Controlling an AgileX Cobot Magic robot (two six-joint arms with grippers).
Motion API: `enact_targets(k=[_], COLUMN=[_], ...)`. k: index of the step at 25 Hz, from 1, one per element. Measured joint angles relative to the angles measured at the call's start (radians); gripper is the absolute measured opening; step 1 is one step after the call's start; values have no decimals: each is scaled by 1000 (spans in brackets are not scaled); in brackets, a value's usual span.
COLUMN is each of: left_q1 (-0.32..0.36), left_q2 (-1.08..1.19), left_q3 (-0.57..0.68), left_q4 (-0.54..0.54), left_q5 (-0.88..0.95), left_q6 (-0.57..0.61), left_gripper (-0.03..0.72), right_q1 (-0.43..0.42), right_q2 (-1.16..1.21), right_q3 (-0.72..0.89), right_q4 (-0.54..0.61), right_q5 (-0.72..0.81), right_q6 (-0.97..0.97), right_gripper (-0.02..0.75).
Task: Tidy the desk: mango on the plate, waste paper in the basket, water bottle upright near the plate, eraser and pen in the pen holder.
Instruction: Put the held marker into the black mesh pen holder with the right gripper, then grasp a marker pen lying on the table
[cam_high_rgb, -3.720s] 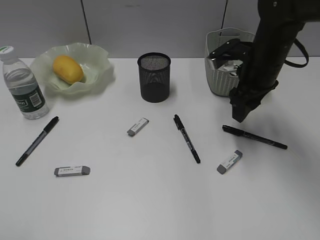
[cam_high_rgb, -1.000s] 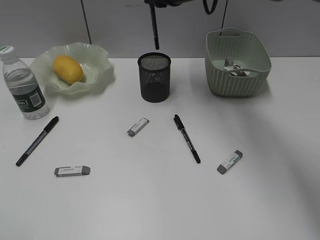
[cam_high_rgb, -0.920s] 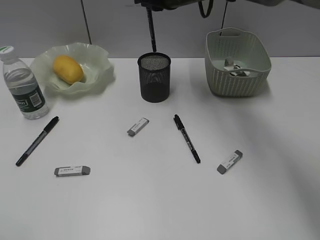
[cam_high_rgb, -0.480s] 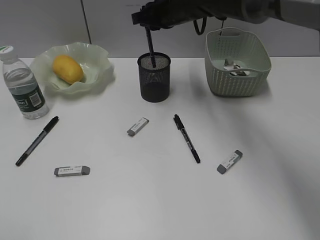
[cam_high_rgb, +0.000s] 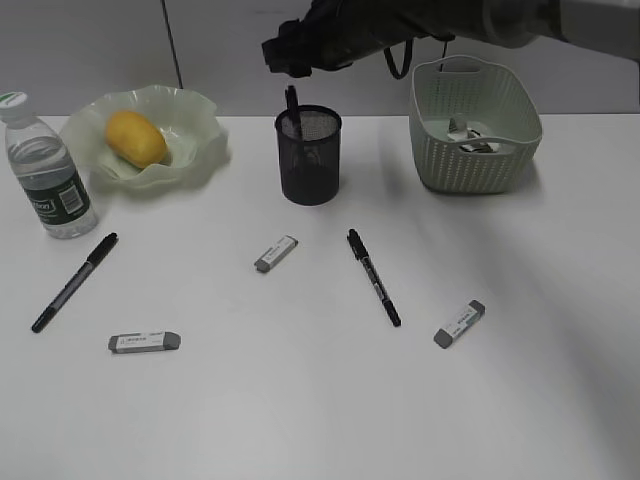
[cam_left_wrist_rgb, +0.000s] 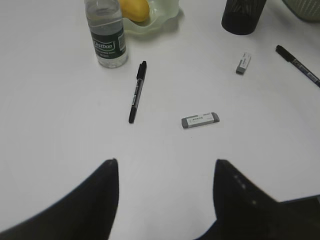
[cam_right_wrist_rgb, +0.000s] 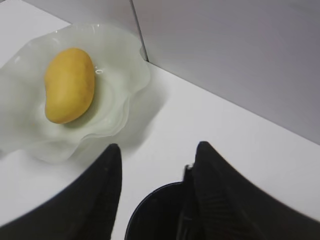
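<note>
Black mesh, the pen holder (cam_high_rgb: 308, 155) now has a pen (cam_high_rgb: 292, 108) standing in it, directly under the right gripper (cam_high_rgb: 300, 50), whose fingers stand apart and empty. Next comes the marker (cam_high_rgb: 373, 277) lying just in front of the holder; the left gripper (cam_left_wrist_rgb: 165, 200) hangs spread over bare surface.

White desk (cam_high_rgb: 300, 400) holds pens (cam_high_rgb: 373, 277), erasers (cam_high_rgb: 145, 342) (three), bottle (cam_high_rgb: 45, 175).

Grey panelled wall (cam_high_rgb: 100, 40) behind, dark vertical seam (cam_high_rgb: 172, 45); even light.
</note>
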Motion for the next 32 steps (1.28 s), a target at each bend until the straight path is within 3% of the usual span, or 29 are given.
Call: enact_targets(k=[9,19,26,32], left_q1=[0,0,0,0], left_q2=[0,0,0,0], left_q3=[0,0,0,0], left_q4=[0,0,0,0], left_q5=[0,0,0,0], left_q6=[0,0,0,0], left_gripper=[454,445,445,445], right_q1=[0,0,0,-1], right_q2=[-91,-137,-200,-406], right_q3=[0,-2,17,191], right_q4=[-28,-446,-520,-584], right_q5=[276,810,833,833], right_q6=[15,286,361,427], right_gripper=[386,386,386,386])
